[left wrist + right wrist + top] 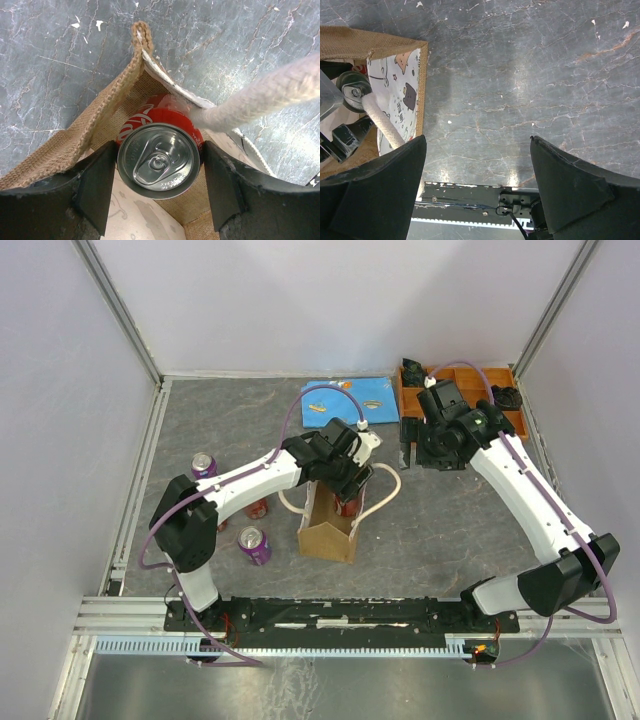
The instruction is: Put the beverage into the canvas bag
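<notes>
The beverage, a red can with a silver top, hangs upright in the mouth of the canvas bag. My left gripper is shut on it, with one black finger against each side. From above, the left gripper hovers over the far end of the tan bag, and a little of the red can shows under it. A cream rope handle crosses just beside the can. My right gripper stands open over bare table to the right of the bag, with nothing between its fingers.
Two purple cans stand left of the bag, and a reddish can is partly hidden under the left arm. A blue flat item lies at the back. The orange tray sits at the back right.
</notes>
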Robot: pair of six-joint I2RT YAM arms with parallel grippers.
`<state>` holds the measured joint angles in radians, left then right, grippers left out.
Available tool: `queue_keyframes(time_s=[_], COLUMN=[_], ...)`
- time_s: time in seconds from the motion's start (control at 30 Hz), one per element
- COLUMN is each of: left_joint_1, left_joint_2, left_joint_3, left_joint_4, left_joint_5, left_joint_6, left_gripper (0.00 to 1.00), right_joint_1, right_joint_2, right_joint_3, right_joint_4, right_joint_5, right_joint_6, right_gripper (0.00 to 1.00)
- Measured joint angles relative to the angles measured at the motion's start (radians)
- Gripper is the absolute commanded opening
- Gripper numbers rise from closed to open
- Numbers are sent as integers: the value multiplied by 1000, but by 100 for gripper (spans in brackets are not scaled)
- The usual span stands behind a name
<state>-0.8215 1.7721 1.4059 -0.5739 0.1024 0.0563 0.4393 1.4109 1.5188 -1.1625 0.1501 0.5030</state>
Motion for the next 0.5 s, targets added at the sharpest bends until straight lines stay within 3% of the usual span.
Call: queue_keyframes(time_s=[0.5], left_joint_1=[-1], left_joint_2=[0], left_joint_3=[3], left_joint_4=[67], left_joint_5=[-63], left_joint_6=[-5], left_gripper=[3], right_joint_1=[-1], right_joint_2=[10], right_joint_3=[-5], right_joint_4=[4], right_joint_5=[-17], right_joint_6=[0], right_gripper=[92])
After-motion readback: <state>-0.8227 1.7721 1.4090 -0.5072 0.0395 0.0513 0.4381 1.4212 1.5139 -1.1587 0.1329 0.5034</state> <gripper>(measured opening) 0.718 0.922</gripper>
